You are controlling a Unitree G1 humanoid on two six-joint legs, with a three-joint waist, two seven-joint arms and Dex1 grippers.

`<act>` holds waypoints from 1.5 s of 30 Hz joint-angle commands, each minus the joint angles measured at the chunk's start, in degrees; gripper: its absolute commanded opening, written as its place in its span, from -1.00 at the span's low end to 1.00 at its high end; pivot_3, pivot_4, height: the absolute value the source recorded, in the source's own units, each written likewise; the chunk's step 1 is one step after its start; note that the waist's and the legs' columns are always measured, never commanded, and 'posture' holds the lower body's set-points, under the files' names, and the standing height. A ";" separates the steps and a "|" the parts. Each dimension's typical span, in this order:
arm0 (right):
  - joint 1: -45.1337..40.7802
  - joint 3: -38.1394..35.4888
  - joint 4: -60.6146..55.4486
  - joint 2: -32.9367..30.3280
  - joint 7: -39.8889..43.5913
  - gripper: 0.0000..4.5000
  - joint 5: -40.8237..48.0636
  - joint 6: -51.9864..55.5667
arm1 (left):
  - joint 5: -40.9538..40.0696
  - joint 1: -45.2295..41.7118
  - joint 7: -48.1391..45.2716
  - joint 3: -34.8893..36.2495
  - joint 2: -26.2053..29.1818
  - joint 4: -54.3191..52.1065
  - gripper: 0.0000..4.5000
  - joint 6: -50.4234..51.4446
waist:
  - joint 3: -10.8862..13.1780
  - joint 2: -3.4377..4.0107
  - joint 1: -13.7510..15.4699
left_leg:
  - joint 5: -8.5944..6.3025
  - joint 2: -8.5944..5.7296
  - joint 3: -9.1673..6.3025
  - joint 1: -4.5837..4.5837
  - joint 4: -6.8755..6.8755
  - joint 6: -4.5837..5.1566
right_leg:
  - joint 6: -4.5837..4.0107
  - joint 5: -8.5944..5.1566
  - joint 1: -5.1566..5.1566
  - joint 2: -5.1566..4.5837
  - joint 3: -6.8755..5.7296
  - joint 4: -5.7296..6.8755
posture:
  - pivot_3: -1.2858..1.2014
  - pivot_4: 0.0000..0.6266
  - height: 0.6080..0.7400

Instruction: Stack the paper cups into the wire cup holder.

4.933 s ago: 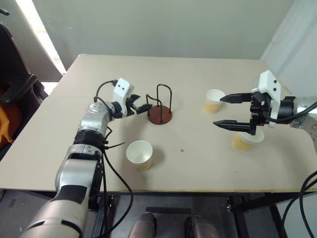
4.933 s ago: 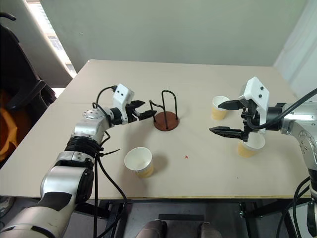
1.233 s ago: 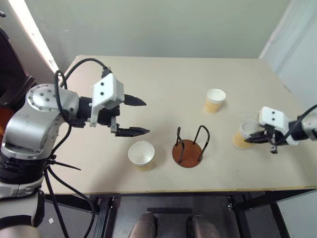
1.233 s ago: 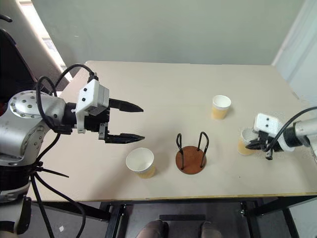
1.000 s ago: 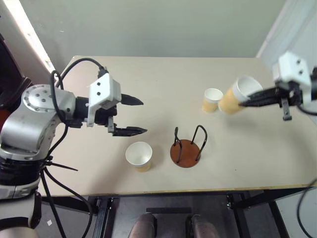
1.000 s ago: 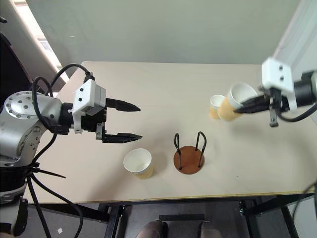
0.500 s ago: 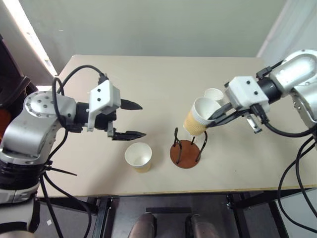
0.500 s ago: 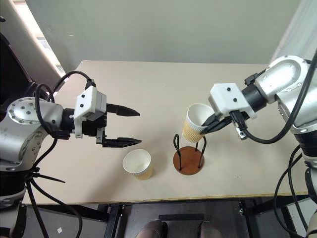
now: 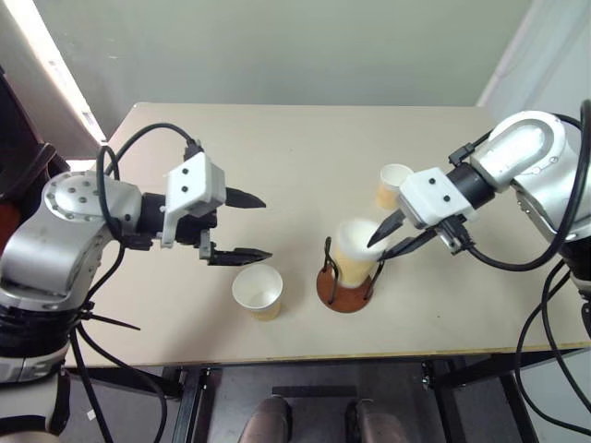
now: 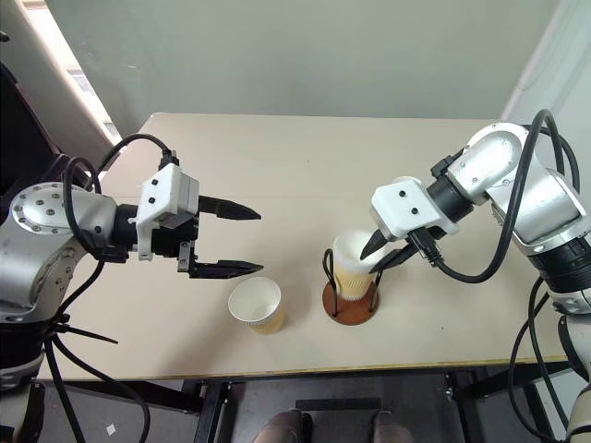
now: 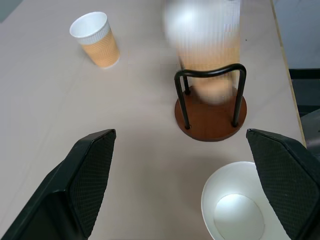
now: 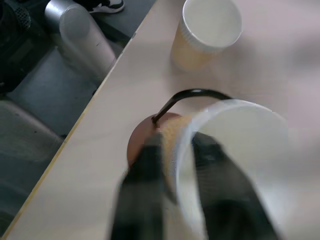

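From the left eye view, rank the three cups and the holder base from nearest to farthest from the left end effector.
Measured from the left end effector:
1. Loose cup, on the table just below its fingers.
2. Holder base, further right.
3. Cup in the holder, at the right end effector; close to the base, hard to separate.
4. Far cup, behind the right arm.

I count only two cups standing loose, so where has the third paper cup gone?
The third paper cup sits between the wire cup holder's loops near the table's front edge, at the right gripper's fingertips.
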 commanded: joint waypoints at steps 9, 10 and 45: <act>-11.96 -4.65 35.34 9.59 -12.09 0.98 -17.00 -10.35 | 11.20 -8.92 11.78 -4.91 -6.01 8.30 1.00 -4.16 | 0.00 0.00 -0.08 | 0.07 0.04 -0.01 0.04 0.02 0.00 | -0.38 0.26 -0.08 -0.03 0.02 0.01 | 0.03 -0.52 1.00; -13.85 -4.99 41.55 11.82 -14.81 0.98 -18.48 -11.23 | 12.62 -9.41 13.29 -5.57 -7.07 9.26 1.00 -4.87 | 0.00 0.00 -0.07 | 0.15 0.05 -0.02 0.03 -0.02 0.04 | -0.52 0.35 -0.15 -0.03 0.04 0.00 | 0.03 -0.52 1.00; -15.76 -8.03 79.65 26.74 -36.59 -0.87 -41.63 -21.24 | 16.40 -10.07 18.19 -11.13 -18.75 3.77 1.00 -0.75 | 0.02 0.02 0.60 | 0.29 0.21 0.12 -0.08 -0.75 -0.71 | 0.06 0.70 -0.65 -0.01 -0.02 0.01 | 0.03 -0.52 1.00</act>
